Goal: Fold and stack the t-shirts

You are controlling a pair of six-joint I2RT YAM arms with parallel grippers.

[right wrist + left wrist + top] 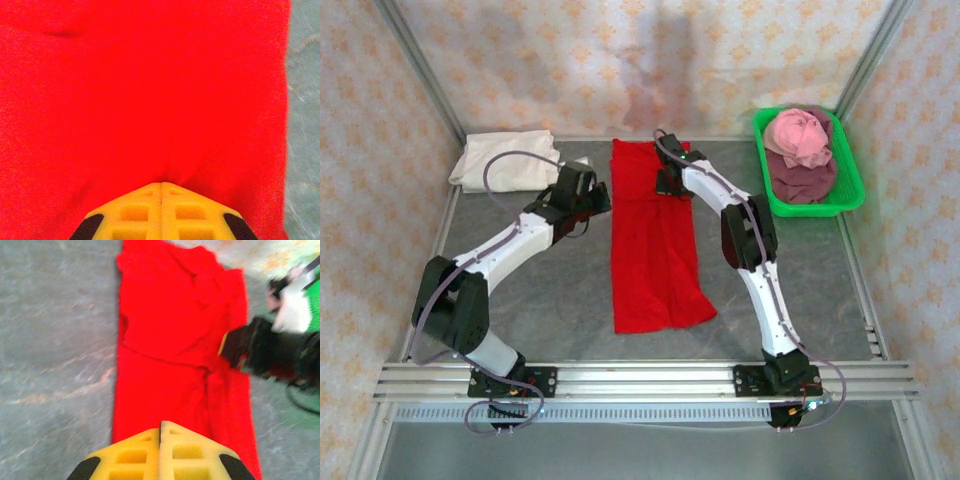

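far left: cream-white t-shirt (505, 160) lies folded on the surface (540, 300); judged done. left pincer (160, 426) fully closed, hold on cloth not discernible. centre: red t-shirt (655, 250) is a long narrow strip; cross folds and stacking remain. right pincer (161, 186) closed, pinching its puckered cloth. far right: green tray (815, 211) holds pink t-shirt (798, 135) on maroon t-shirt (800, 182), both bunched, unfolded.

The left gripper (160, 426) has its yellow fingers (132, 456) pressed flat together, as does the right gripper (161, 186), which sits ahead of the left pincer's tips, off to their right; left arm (505, 248) and right arm (767, 290) bend elbows outward
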